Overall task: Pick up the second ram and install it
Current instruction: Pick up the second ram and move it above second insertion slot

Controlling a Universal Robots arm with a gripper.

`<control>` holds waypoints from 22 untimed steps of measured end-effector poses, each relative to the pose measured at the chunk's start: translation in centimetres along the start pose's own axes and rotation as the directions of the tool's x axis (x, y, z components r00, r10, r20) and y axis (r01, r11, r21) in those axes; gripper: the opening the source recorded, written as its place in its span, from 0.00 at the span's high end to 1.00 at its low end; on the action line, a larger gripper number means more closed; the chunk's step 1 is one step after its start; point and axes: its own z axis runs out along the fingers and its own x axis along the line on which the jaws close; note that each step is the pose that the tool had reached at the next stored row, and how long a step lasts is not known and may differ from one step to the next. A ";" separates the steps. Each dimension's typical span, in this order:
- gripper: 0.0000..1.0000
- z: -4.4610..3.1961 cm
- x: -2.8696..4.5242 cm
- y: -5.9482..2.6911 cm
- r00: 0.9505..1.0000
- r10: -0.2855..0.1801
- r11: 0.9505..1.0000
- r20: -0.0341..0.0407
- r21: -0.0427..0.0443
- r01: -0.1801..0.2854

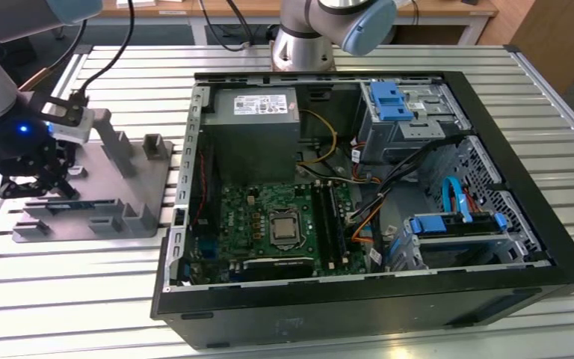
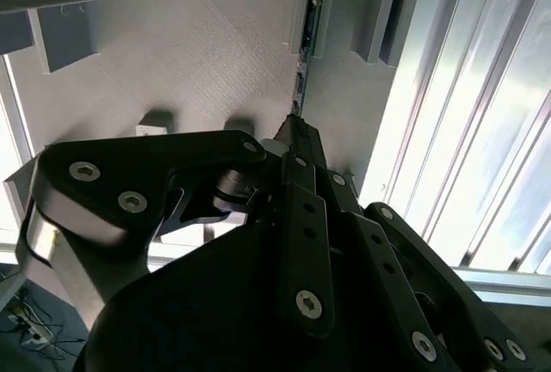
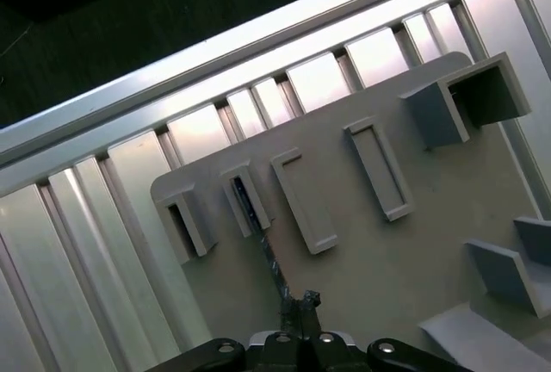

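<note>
At the exterior view's left, gripper point(image 1: 56, 191) is down on the grey holder point(image 1: 132, 191). Holder sits on the slatted table point(image 1: 68, 299), just beside the open PC case point(image 1: 367, 303). In the first wrist view the second ram point(image 3: 263, 243) stands edge-on in a holder slot near the plate's edge, w/ one end reaching btw the fingertips. Tips look pinched together on that end. Motherboard point(image 1: 277, 224) lies flat inside the case, well apart from the stick.
</note>
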 end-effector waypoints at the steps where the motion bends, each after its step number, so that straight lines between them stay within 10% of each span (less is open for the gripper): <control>1: 0.90 0.00 0.00 0.00 1.000 -0.008 1.000 0.000 0.000 0.008; 22: 0.90 0.00 0.00 0.00 0.984 -0.177 0.984 0.001 -0.004 0.177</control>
